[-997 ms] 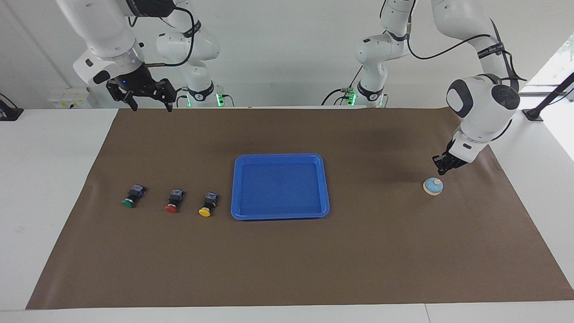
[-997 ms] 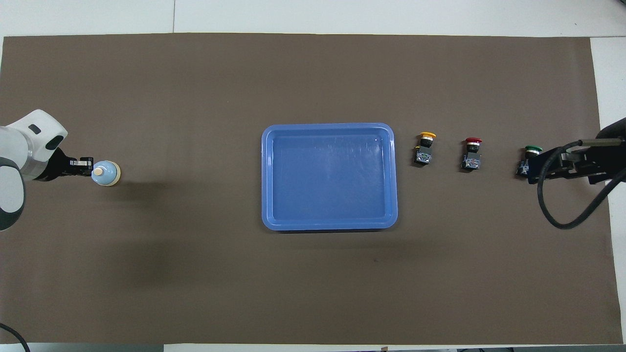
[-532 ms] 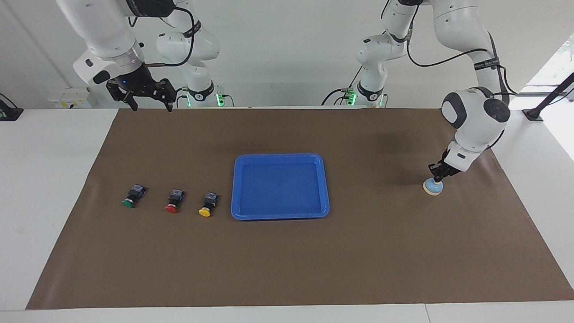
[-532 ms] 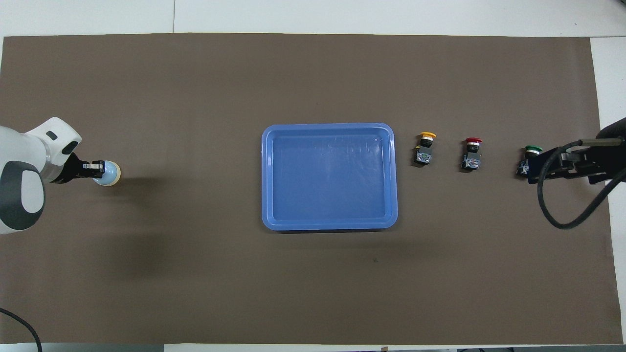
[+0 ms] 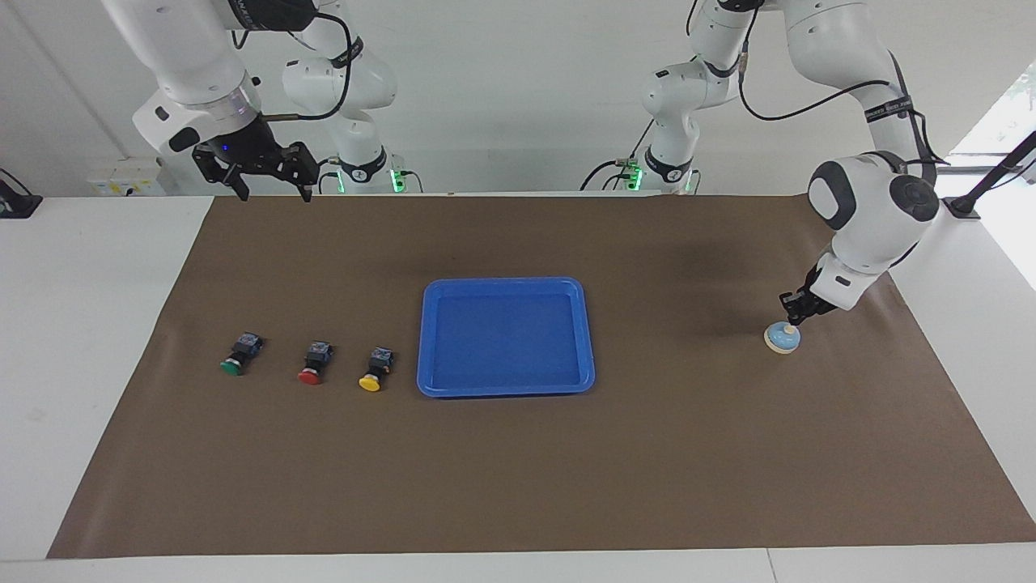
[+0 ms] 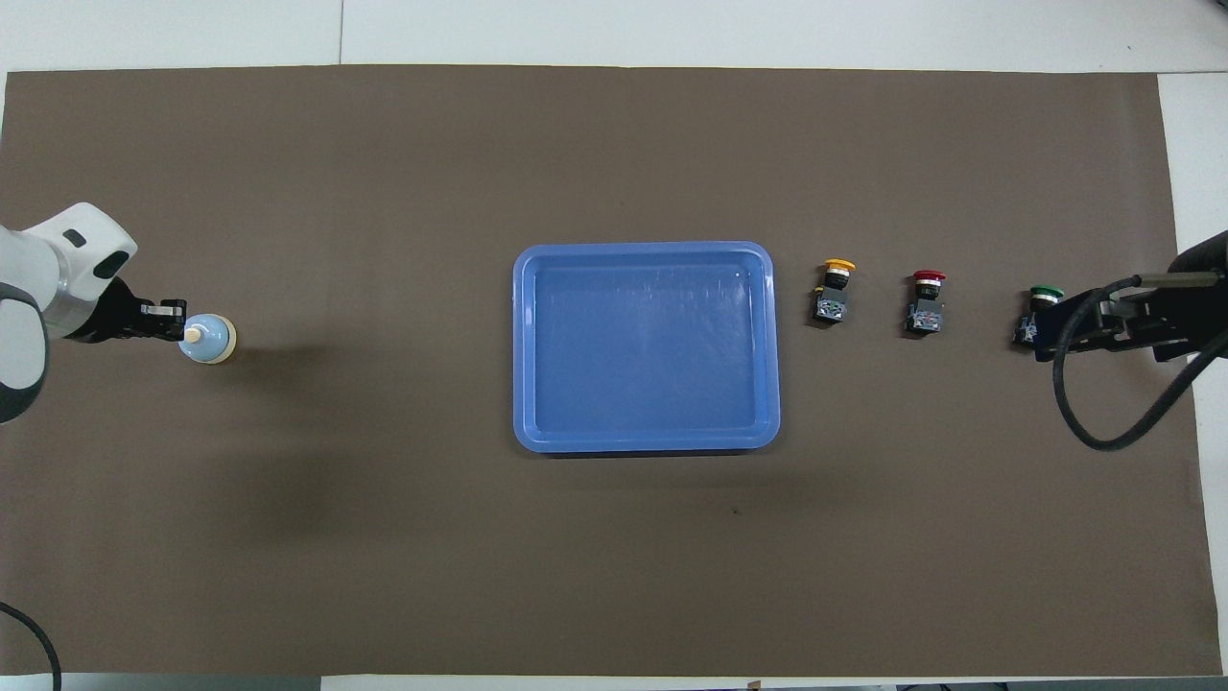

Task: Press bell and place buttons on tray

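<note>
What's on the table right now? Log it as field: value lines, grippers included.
tray: blue, mid-table, nothing in it
buttons: three in a row on the brown mat, beside the tray toward the right arm's end
button order from the tray: yellow button, red button, green button
bell: at the left arm's end
left gripper: just over the bell; contact unclear
right gripper: open, raised, waiting at its end
</note>
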Available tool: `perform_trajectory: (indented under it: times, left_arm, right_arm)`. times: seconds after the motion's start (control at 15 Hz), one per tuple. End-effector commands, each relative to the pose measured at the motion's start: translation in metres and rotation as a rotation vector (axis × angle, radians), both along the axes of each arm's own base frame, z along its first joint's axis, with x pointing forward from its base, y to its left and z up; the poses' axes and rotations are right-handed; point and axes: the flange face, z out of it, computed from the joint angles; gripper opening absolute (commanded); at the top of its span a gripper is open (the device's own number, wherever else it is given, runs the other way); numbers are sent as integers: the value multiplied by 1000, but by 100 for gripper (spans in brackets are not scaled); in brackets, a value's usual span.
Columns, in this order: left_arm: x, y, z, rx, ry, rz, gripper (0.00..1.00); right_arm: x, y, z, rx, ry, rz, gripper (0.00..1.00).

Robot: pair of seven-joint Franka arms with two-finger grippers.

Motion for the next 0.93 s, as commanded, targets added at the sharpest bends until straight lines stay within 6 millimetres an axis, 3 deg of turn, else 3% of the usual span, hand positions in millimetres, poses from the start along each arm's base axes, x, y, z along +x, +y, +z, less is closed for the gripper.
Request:
perform_trajectory:
  times: [0.0,0.27,0.47,0.66,0.86]
  left_arm:
    - [-1,-20,65,17,51,-37,100]
    - [-45,-50,132,31,98,-73,100]
    - [-55,-61,142,32,109,-89,100]
    - [-51,-66,145,32,99,-97,100]
    - [-43,-69,145,31,105,-103,100]
  right_arm:
    - [-4,2,2,16,12,25,100]
    - [-4,1,2,17,8,28,100]
    - [-1,4,-6,16,-47,27,100]
    - [4,12,-48,13,-106,25,100]
    - [25,44,-108,16,-116,15,100]
